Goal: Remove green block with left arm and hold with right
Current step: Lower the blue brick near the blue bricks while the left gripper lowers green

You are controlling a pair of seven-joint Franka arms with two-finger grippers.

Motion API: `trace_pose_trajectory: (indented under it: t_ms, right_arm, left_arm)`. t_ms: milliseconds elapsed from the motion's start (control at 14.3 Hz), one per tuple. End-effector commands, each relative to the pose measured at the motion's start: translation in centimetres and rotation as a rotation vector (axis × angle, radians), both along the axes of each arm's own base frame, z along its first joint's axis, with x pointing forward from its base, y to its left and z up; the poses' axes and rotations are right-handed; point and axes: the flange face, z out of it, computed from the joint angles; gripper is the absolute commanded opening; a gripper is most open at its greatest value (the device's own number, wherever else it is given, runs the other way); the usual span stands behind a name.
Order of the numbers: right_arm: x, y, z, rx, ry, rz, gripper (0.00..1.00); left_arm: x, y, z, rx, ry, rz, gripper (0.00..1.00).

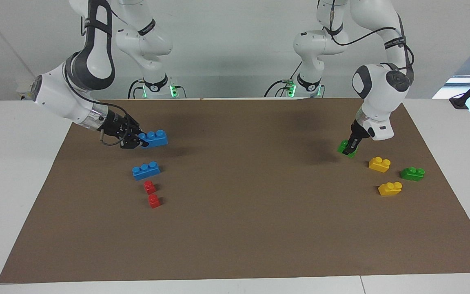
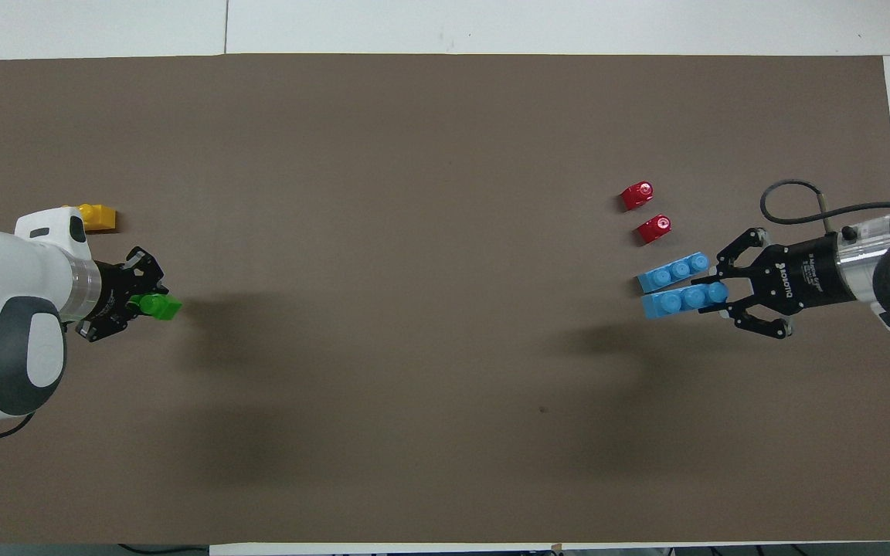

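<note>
Brown mat (image 1: 235, 228); green block (image 1: 346, 148) apparently gripper-held

Green block (image 1: 346, 147), bright two-stud brick, tilted in left pincer (image 1: 348, 149).

Held block (image 1: 346, 147) over mat (image 1: 243, 228), left arm's end, near three loose bricks (image 1: 379, 163); held brick (image 1: 153, 138) near another (image 1: 146, 170).
</note>
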Motion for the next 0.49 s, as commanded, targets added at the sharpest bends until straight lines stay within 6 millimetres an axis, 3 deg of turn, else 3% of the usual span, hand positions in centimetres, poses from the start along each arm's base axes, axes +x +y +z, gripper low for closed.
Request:
trace_pose_trajectory:
  t_ms: [0, 209, 418]
  right_arm:
    - [-0.8, -2.2, 0.7, 0.001, -0.015, 0.036, 0.0]
    - [-1.5, -4.5, 0.8, -0.009, -0.03, 0.054, 0.0]
    - [-2.1, -5.1, 0.2, -0.011, -0.055, 0.075, 0.0]
  left_arm:
    - [0.7, 0.3, -1.4, -0.011, -0.034, -0.022, 0.15]
    - [1.3, 1.4, -2.0, -0.007, -0.056, -0.037, 0.15]
    - [1.8, 1.5, -3.6, -0.003, -0.069, -0.054, 0.15]
